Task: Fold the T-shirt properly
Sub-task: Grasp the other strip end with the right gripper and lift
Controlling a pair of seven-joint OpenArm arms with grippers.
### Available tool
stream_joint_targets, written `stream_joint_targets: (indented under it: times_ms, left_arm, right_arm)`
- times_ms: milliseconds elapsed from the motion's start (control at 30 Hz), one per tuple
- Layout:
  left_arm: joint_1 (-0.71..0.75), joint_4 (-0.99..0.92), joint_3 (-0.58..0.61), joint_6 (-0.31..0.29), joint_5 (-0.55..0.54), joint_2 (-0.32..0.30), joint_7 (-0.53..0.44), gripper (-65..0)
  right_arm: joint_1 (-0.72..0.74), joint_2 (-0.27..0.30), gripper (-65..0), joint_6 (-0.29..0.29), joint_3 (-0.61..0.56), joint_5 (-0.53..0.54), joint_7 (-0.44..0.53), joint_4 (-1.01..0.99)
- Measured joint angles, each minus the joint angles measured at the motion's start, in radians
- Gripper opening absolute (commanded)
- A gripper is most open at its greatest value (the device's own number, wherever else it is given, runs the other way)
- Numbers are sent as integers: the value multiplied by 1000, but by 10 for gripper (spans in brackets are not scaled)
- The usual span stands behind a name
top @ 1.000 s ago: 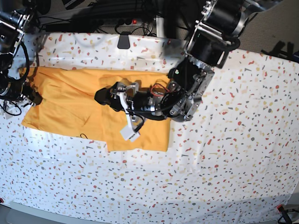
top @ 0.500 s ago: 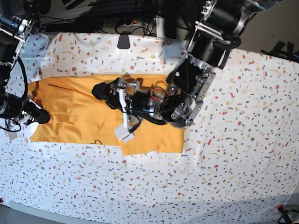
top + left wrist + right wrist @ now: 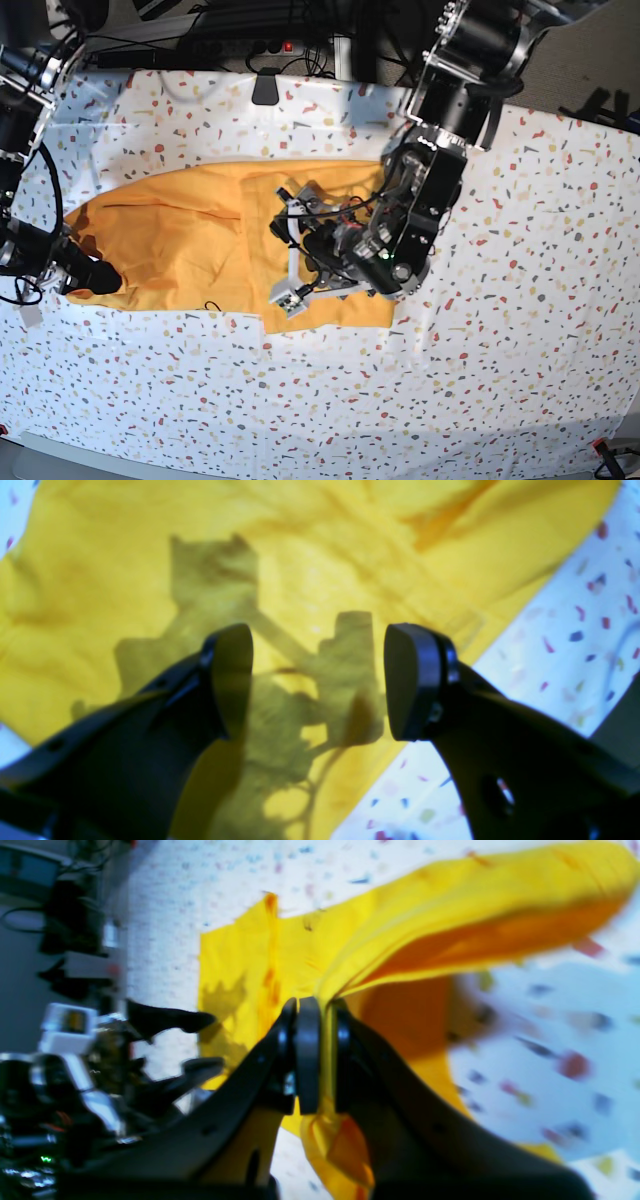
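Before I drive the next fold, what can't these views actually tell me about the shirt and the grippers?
- Base view: the left gripper and its arm hide the T-shirt beneath them.
- Base view: the right gripper is too small to judge its grip.
- Right wrist view: the tablecloth is blurred, and the fingers hide the pinched cloth's edge.

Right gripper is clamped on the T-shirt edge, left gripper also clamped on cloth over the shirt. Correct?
Half right. The right gripper is shut on a fold of the T-shirt, as the right wrist view shows. The left gripper is not clamped on anything: the left wrist view shows its jaws standing wide apart above the shirt, with nothing between them.
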Motion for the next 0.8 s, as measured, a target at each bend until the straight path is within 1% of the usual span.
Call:
stream_joint_targets:
  times_ms: [67,100,200,267,400,467,533,633,667,733,800]
  left_arm:
    - [0,0,0,23,17,-23,-3,-251]
    - [0,0,0,52,31,-37,-7,-251]
    - [0,0,-1,172,98,-77,-18,-251]
    - [0,0,-1,218,121,-102,-21,-251]
    - [0,0,0,238,121,-138,-26,-251]
    - [1,0,0,241,122,-151,-26,-251]
    - [5,0,-1,246,126,-153,-34,-251]
    - [31,0,-1,246,123,-147,-89,-251]
    - [44,0,0,246,106,-146,-91,-251]
    - [70,0,0,246,102,-145,-116,-251]
    - [87,3,-1,246,95,-145,-118,-251]
  right_arm:
    - [17,-33,-650,0,-1,3,-26,0]
    - [23,-50,-650,0,-1,3,-39,0]
    - [43,-100,-650,0,-1,1,-46,0]
    - [58,-125,-650,0,0,0,-47,0]
    - [88,-180,-650,0,-7,12,-61,0]
    - [93,-210,-650,0,-28,53,-83,0]
    - [97,-236,-650,0,-58,63,-85,0]
    - [98,-280,-650,0,-110,89,-84,1]
    - [98,-296,-650,0,-126,101,-85,1]
    - [98,-328,-650,0,-151,101,-84,1]
    - [98,-365,-650,0,-169,101,-78,1]
